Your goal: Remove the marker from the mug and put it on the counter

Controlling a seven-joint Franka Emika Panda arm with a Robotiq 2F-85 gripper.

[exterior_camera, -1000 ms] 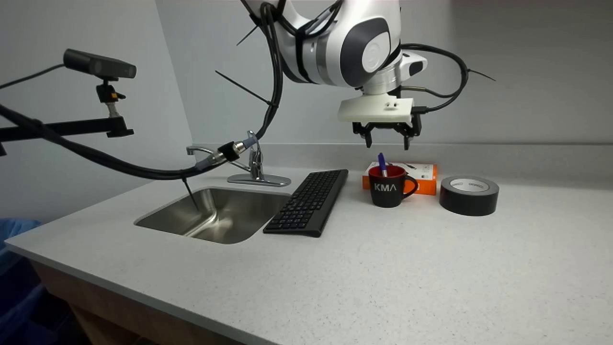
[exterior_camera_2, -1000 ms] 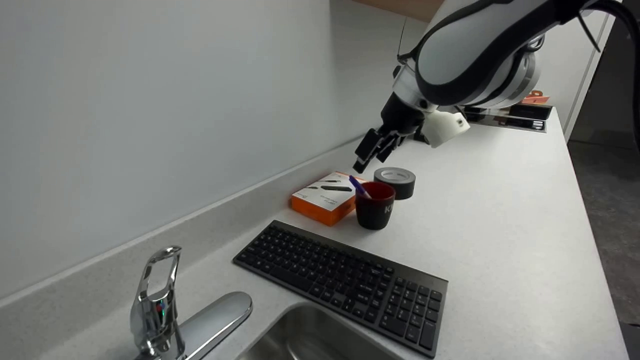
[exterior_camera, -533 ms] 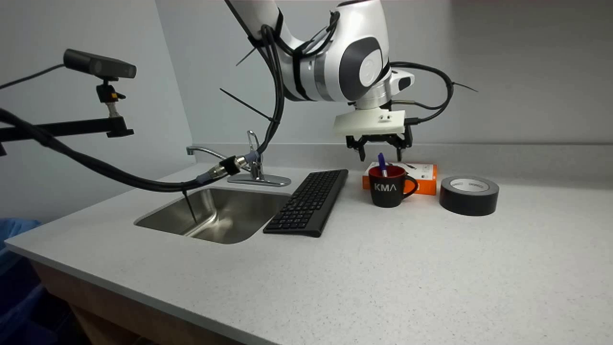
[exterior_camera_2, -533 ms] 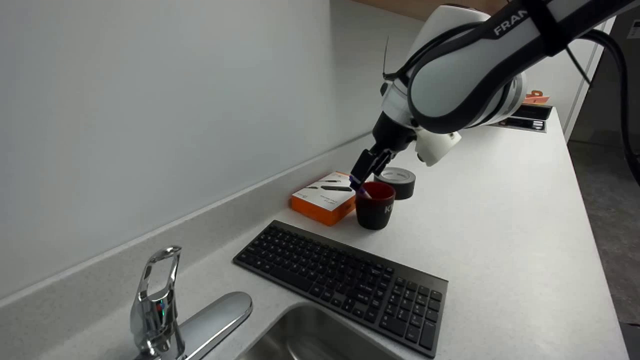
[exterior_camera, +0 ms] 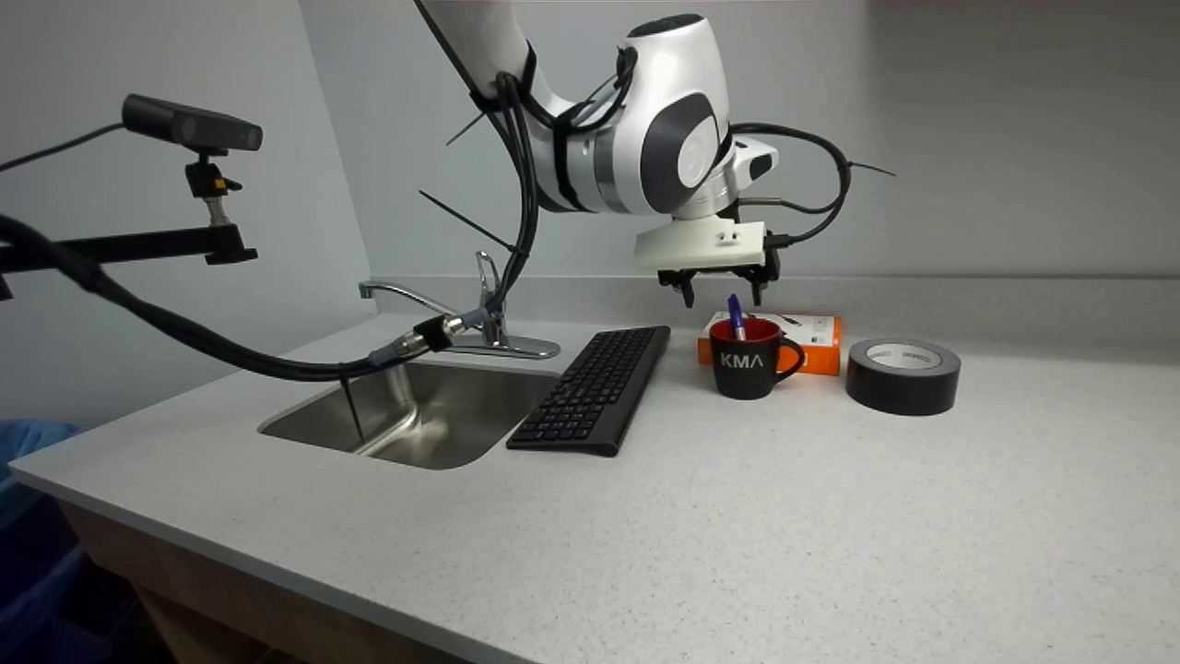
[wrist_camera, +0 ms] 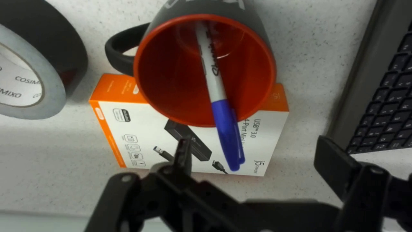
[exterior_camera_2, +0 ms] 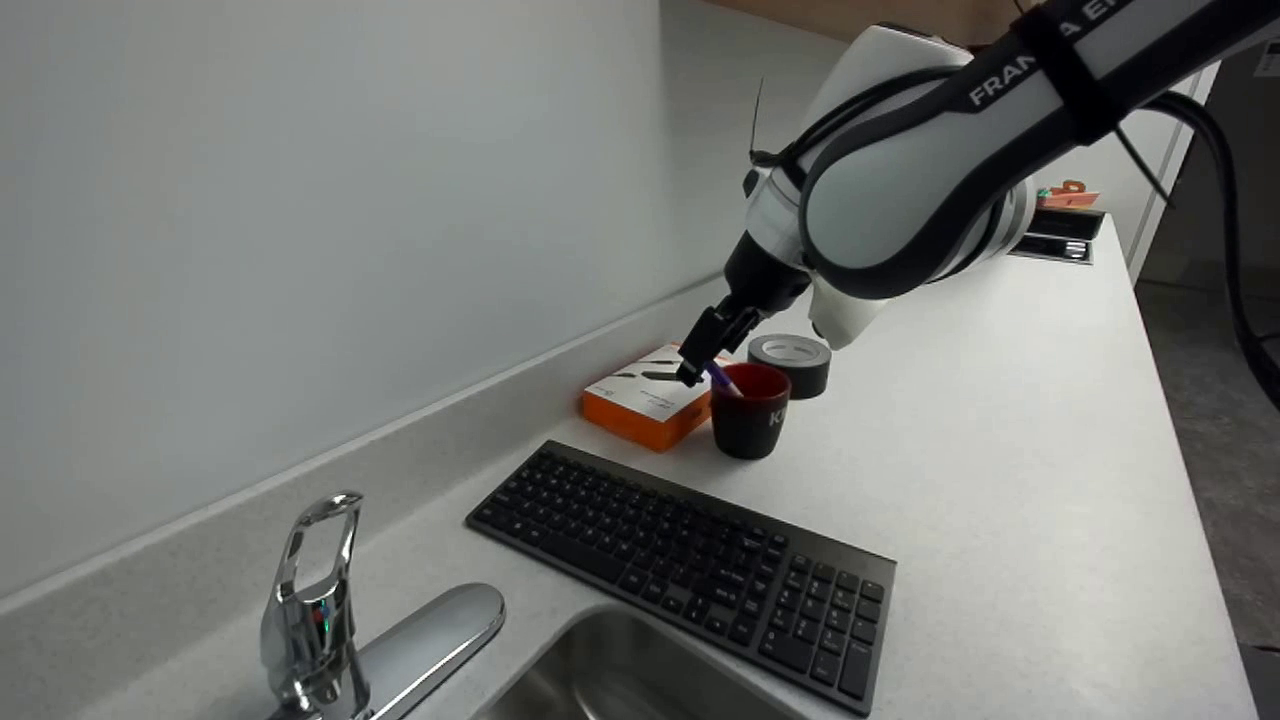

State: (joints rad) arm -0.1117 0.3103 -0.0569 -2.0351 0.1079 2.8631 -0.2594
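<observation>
The marker (wrist_camera: 222,125) has a white barrel and a blue cap. It leans in the mug, cap up and sticking out past the rim; it also shows in both exterior views (exterior_camera: 736,315) (exterior_camera_2: 722,378). The dark mug (exterior_camera: 743,365) with a red-orange inside (wrist_camera: 170,71) stands upright on the light counter (exterior_camera: 793,516). My gripper (exterior_camera: 723,302) is open and empty, just above the mug and a little to its keyboard side. In the wrist view the gripper (wrist_camera: 253,144) has the cap's end showing between its fingers, nearer the left finger (wrist_camera: 184,154), touching neither.
An orange and white box (exterior_camera_2: 650,395) lies beside the mug, by the wall. A black tape roll (exterior_camera: 903,378) stands on the handle side. A black keyboard (exterior_camera: 595,387) lies on the opposite side, near the steel sink (exterior_camera: 433,433) and faucet (exterior_camera: 493,314).
My open gripper has come down towards the marker, then shifted towards the keyboard side. The marker and the mug have not moved.
</observation>
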